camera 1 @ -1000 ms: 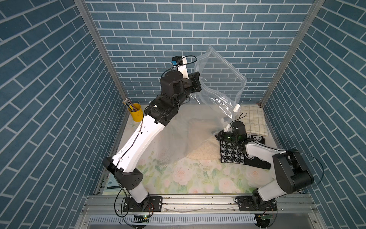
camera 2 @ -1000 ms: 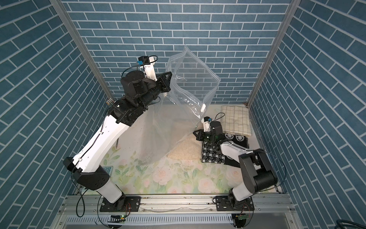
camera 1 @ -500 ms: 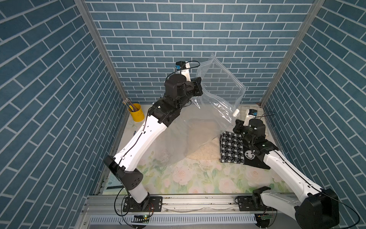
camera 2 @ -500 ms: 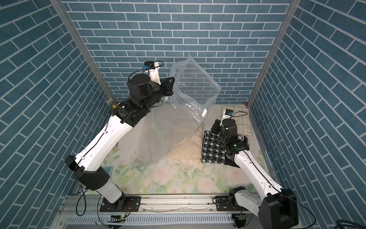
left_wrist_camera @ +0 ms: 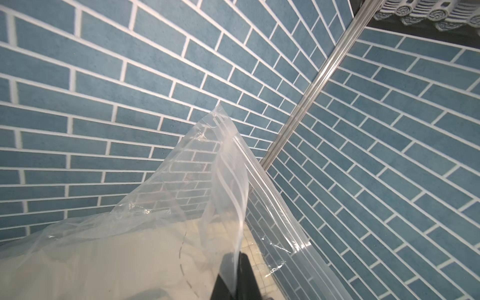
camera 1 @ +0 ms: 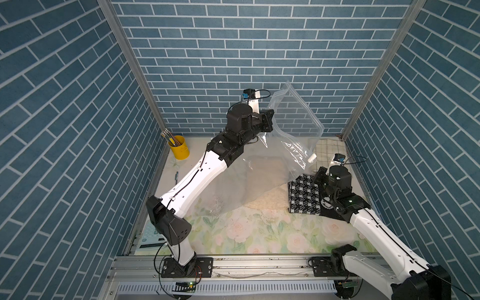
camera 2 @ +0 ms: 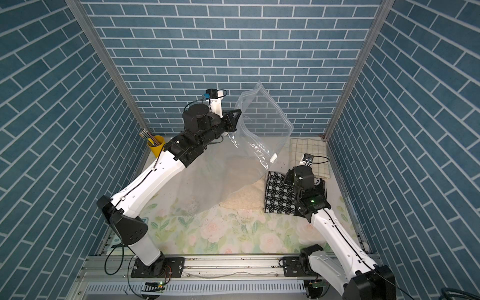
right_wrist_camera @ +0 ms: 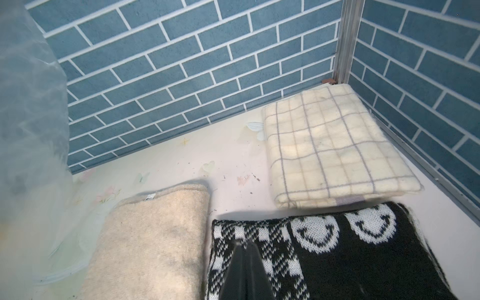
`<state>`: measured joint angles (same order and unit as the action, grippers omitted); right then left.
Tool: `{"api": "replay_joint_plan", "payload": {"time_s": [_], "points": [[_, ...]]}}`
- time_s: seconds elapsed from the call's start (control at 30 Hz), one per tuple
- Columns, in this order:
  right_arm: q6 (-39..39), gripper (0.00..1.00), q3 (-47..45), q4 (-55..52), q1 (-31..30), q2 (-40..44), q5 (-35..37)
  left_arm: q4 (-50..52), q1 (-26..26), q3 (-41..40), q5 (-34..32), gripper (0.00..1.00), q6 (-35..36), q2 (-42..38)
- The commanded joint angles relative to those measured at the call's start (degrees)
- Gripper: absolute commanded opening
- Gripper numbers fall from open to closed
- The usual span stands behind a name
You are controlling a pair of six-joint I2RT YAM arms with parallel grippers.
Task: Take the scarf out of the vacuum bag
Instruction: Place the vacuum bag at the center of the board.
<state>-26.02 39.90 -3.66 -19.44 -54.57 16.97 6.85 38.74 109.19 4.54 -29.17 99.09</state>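
Vacuum bag (camera 1: 293, 122): raised at upper centre in both top views, lower end trailing on the surface (camera 1: 259, 233). Black-and-white scarf (camera 1: 302, 197): outside the bag, flat, right of centre. Left fingers (left_wrist_camera: 246, 275): clamped on the bag's edge. Right fingers (right_wrist_camera: 239, 272): closed over the scarf; any grip indeterminate.

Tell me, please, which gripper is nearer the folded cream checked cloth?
Right. The right gripper hovers over the black-and-white knitted scarf beside the cream checked cloth; the left gripper is raised, pinching the clear plastic vacuum bag.
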Motion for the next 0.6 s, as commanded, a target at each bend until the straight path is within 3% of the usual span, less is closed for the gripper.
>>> {"api": "replay_joint_plan", "payload": {"time_s": [0.0, 0.17, 0.27, 0.4, 0.57], "points": [[2.94, 0.00, 0.71, -1.49, 0.28, 2.15, -0.29, -6.40, 0.05, -0.50, 5.45, 0.00, 0.22, 2.98], [7.22, 0.00, 3.64, -3.71, 0.32, 0.47, -7.50, -10.55, 0.96, 0.37, 10.22, 0.00, -0.31, 8.25], [7.39, 0.06, 4.07, -4.74, 0.28, 2.76, -7.21, -12.00, 1.91, 2.32, 12.47, 0.00, -0.74, 12.17], [5.80, 0.22, 5.75, -9.87, 0.21, 7.32, 3.90, -12.99, 3.21, 5.05, 14.53, 0.00, -0.63, 16.35], [4.36, 0.28, 6.39, -13.20, 0.19, 10.48, 10.84, -14.90, 4.38, 8.24, 16.70, 0.00, -1.40, 20.50]]}}
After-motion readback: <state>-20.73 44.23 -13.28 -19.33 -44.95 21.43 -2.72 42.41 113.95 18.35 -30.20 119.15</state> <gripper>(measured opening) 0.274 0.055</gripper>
